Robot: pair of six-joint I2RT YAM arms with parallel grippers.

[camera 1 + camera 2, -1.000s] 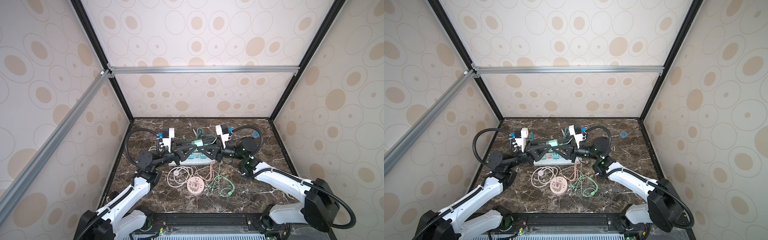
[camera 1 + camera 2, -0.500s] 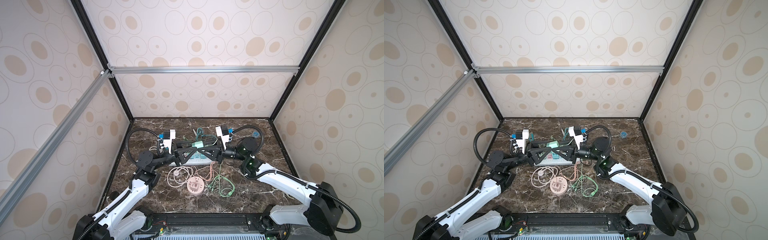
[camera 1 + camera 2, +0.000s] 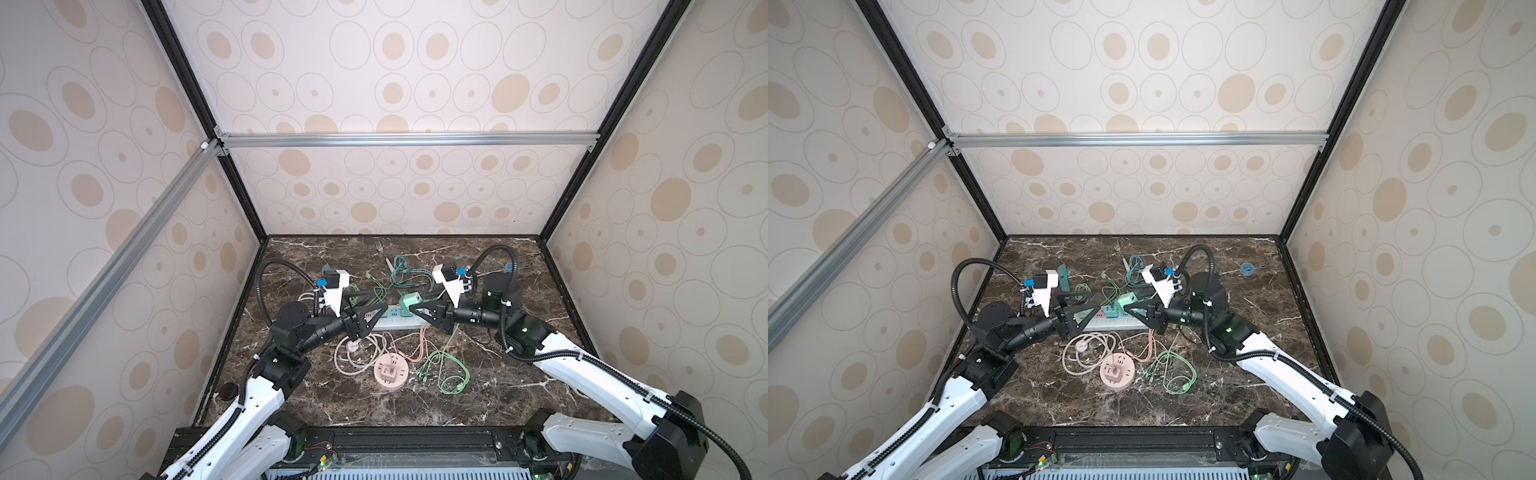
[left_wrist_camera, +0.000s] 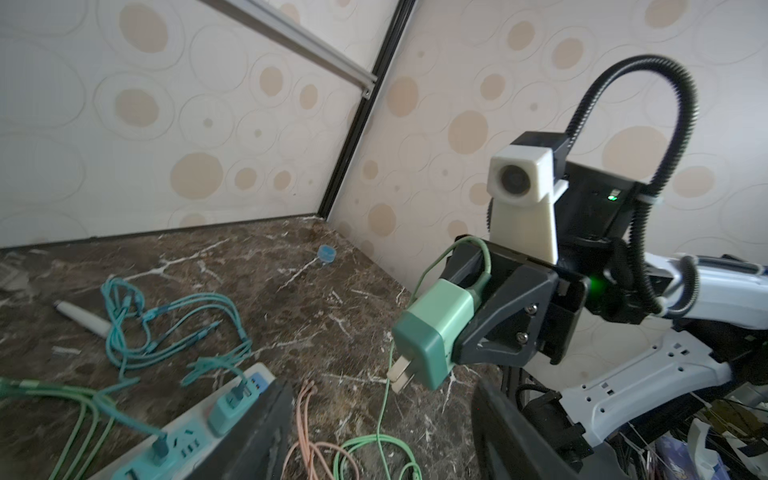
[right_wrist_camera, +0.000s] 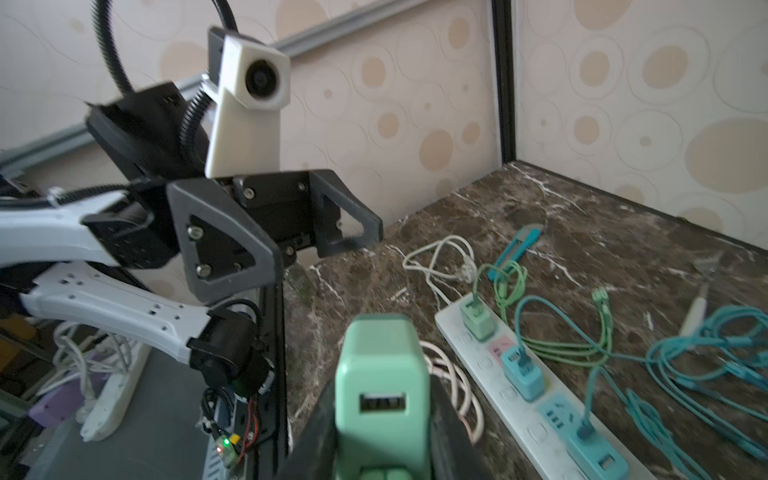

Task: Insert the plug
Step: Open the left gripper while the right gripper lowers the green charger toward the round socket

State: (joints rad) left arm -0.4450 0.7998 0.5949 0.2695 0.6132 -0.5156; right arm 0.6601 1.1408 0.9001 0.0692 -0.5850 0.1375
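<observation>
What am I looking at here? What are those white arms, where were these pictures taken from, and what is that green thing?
This is a two-armed robot, left arm and right arm, working on a marble table inside a walled booth. Two pictures look down from overhead; two come from cameras on the wrists. On the table lie a white power strip with chargers plugged in, a round pink socket hub and tangled green cables. The right gripper is shut on a green USB charger, held in the air. The left gripper is open and empty.

The left fingers [image 4: 257,436] have spread and backed away from the green plug [image 4: 436,332].
</observation>
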